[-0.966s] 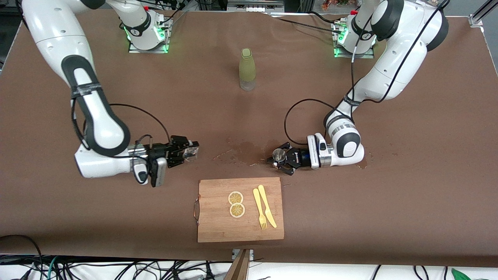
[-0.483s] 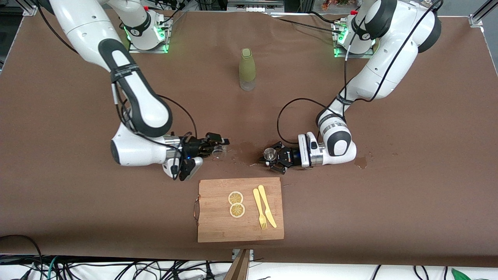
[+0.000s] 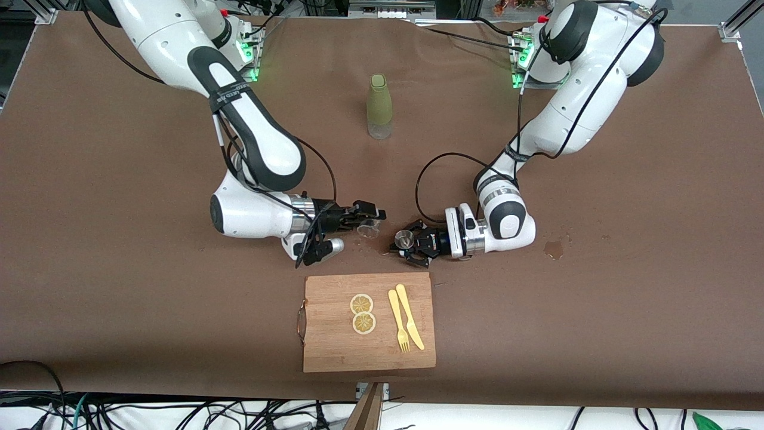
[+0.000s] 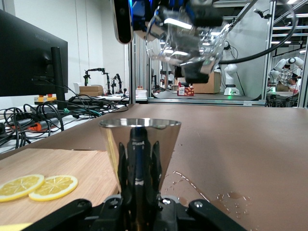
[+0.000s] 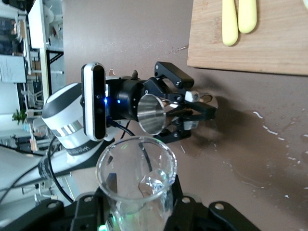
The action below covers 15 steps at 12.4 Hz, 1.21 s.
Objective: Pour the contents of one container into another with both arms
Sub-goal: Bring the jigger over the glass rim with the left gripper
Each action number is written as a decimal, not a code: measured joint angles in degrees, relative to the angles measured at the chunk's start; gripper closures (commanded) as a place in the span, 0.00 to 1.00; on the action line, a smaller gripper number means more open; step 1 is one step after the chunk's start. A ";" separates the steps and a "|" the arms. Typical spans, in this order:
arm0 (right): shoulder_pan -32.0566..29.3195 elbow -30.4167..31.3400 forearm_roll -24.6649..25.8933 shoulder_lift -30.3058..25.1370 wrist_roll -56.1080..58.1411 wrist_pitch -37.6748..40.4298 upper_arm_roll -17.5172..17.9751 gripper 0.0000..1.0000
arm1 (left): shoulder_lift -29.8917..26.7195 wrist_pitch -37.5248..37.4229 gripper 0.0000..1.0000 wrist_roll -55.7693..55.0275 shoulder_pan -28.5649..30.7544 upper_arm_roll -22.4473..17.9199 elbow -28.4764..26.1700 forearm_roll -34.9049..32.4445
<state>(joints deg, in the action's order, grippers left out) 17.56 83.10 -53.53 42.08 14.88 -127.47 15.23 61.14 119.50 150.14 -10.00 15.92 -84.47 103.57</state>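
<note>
Now, with the right pincer [image 3: 371,220] clamping the tiny clear glass cup [image 3: 369,227] and the left pincer [image 3: 406,243] gripping the small shiny silver metal jigger [image 3: 404,240], centre cup over jigger, then tip slowly.

Clear, glossy glass in the tiny cup [image 5: 137,185], bright with reflections. Polished, mirror-smooth metal in the silver jigger [image 4: 139,144]. Matt brown covering over the counter [image 3: 627,298], darkened and shiny where wet [image 4: 231,197]. Fine-grained, satin pale wood in the cutting board [image 3: 340,346], with a thin metal handle. Smooth, matt yellow plastic in the fork [image 3: 399,328] and knife [image 3: 412,325]. Frosted olive-green finish on the bottle [image 3: 379,107]. Matt black on the left claw [image 3: 406,243] and right claw [image 3: 369,216]; glossy white arm shells.
</note>
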 measured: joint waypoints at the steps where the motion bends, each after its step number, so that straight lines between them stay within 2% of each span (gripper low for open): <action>1: 0.20 -0.01 -0.06 -0.02 -1.39 -0.72 -0.01 0.82 | 0.36 0.16 1.00 0.10 -0.27 0.00 0.27 0.82; 7: 4.16 -0.02 -0.31 -0.11 -8.44 -6.23 0.00 0.82 | 0.73 0.58 1.00 0.44 -1.98 0.01 0.74 3.34; 15: 6.34 -1.48 -0.62 0.15 -17.99 -7.23 -0.05 0.82 | 0.96 1.32 1.00 1.83 -2.32 0.00 0.95 3.52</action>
<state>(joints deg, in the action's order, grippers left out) 23.90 81.62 -54.16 42.23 -3.10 -134.70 15.18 62.11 120.82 151.97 -12.32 15.92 -83.52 107.09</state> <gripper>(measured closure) 0.507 0.916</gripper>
